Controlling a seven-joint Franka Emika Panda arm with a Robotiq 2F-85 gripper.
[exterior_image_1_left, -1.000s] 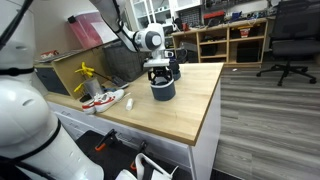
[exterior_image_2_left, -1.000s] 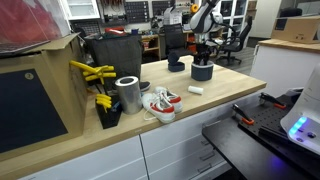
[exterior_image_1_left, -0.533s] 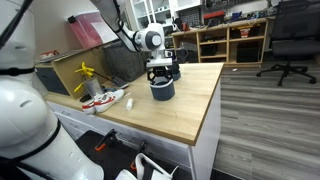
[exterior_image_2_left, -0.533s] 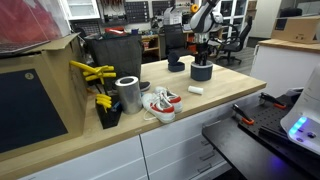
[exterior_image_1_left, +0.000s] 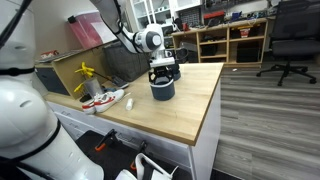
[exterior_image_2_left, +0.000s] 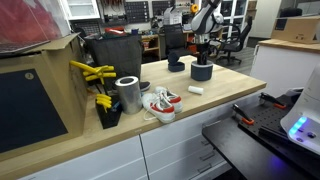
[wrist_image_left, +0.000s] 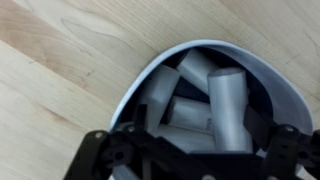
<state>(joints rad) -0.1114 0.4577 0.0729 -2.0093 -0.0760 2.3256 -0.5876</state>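
My tool (exterior_image_1_left: 163, 73) wide open, holds nothing, hangs just over dark bowl (exterior_image_1_left: 163, 91) at far end of tabletop (exterior_image_1_left: 190, 115). White sticks (wrist_image_left: 228, 100) piled inside bowl. Sticks look light, hard, smooth, may roll; I'd pinch one across middle. Since second ago: tool turned a bit, bowl not moved.

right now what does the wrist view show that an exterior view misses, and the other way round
Only the wrist view: pale cylinders piled inside the container. Only an exterior view: shoes, a metal can, yellow tools and a small white piece lying loose on the table. Both: the open gripper right above the container on the wooden table.
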